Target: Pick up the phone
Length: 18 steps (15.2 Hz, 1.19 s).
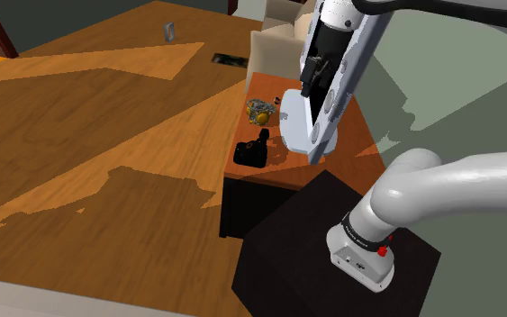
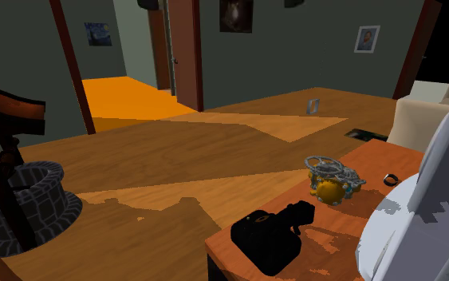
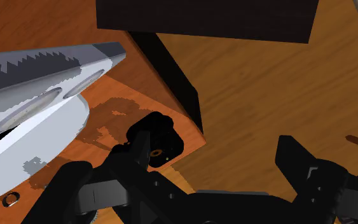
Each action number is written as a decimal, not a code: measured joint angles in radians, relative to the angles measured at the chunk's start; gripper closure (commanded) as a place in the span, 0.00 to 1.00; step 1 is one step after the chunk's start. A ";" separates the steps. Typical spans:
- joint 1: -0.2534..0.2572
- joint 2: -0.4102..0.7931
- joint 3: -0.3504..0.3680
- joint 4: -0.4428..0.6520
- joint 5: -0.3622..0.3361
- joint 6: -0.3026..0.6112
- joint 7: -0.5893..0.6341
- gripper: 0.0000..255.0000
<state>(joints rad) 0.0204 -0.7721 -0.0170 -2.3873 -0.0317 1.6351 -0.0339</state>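
Black phone on wooden table [image 1: 361, 144], jaws wide apart and empty beside it, white object near

Ext. cams: shared side table [image 1: 368, 149]

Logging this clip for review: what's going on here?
A white Franka arm is going for the black phone, which lies untouched near a corner of the small wooden table. The black gripper hangs above the table with its fingers open, not yet down at the phone. A yellow object in a wire holder sits close by.
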 measured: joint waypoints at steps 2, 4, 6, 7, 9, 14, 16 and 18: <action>-0.002 0.006 0.003 -0.011 0.000 0.017 0.008 0.00; -0.012 0.027 0.004 -0.041 -0.008 0.070 0.024 0.00; -0.021 0.064 0.014 -0.076 -0.012 0.144 0.054 0.00; -0.026 0.083 0.017 -0.097 -0.015 0.186 0.068 0.00; -0.039 0.127 0.021 -0.132 -0.025 0.267 0.094 0.00; -0.069 0.279 0.040 -0.169 -0.050 0.463 0.176 0.00; -0.084 0.324 0.044 -0.185 -0.065 0.528 0.208 0.00; -0.099 0.404 0.051 -0.181 -0.083 0.606 0.246 0.00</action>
<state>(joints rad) -0.0790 -0.3680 0.0342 -2.5683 -0.1145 2.2415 0.2126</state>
